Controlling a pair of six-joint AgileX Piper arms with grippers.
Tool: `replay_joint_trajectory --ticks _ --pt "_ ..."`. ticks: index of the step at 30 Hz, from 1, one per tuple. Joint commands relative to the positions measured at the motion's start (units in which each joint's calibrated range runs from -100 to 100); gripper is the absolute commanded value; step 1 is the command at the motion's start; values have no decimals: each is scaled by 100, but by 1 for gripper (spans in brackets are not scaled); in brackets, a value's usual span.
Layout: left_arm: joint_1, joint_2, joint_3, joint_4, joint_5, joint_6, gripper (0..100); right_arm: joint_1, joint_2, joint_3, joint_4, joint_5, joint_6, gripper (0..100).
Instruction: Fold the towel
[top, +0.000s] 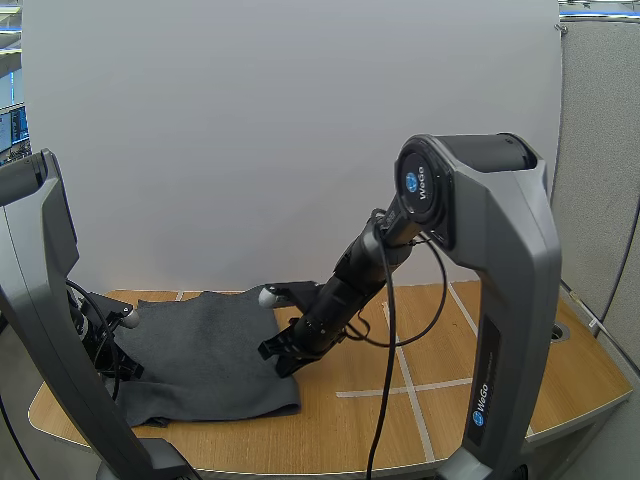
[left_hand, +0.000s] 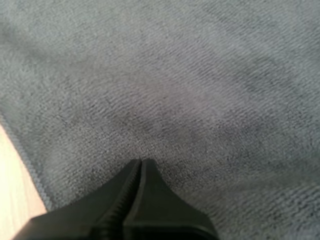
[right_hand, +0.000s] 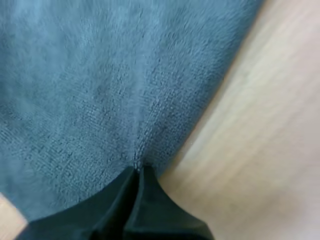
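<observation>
- Nipping the towel (left_hand: 175, 90) a little in from its left hem, the left gripper (left_hand: 140, 161) has its fingers pressed together. Only a thin bit of pile seems caught at the tips.
- Dark grey and spread nearly flat, the towel covers the table's (top: 500, 380) left half. Its left hem is near the table's left edge, its front hem is close to the front edge, and its right hem falls about mid-table. The back right corner runs behind the right arm.
- It looks soft, limp and light, with a napped pile that fingers should grip without slipping. Nothing about it is fragile. Lifted, it will likely sag and trail rather than hold a line, so the hems and corners are the best places to hold it. A pinch taken further in would only raise a tent of cloth.
- The right gripper (right_hand: 139, 169) sits at the right hem, low on the table. Its fingers are closed, and creases in the cloth run into the tips, so it appears to hold the edge.
- Right of the towel the table is bare pale wood. It looks smooth enough for cloth to slide on, and white tape lines (top: 400, 360) cross it.
- A plain white panel (top: 300, 130) stands behind the table, with a grey partition (top: 600, 180) at the right.
</observation>
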Motion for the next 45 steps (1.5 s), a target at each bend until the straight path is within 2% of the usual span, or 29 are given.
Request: replay_joint_trajectory --ticks 1,5,12,15,25,28,38,45 --pt "5 29 -37 19 1 15 0 -214 -547 36 -232 294 58 0" --pt "-2 29 -37 19 305 15 0 -239 -714 36 -620 362 308 0" --pt "-2 29 -24 19 882 26 0 -239 -772 36 -937 731 468 0" --pt "-65 29 53 19 985 36 0 -239 -772 36 -1152 807 626 0" --pt "-728 29 519 19 141 -114 0 -291 -1059 81 -1522 977 729 0" --pt "-904 16 519 19 -18 -219 0 -475 -1269 127 -1587 977 729 0" --pt "-1346 16 519 6 -92 -443 0 -1182 -1575 309 -1769 1230 561 0" --pt "-1779 16 519 6 -338 -740 0 -1564 -1575 318 -1946 1348 415 0"
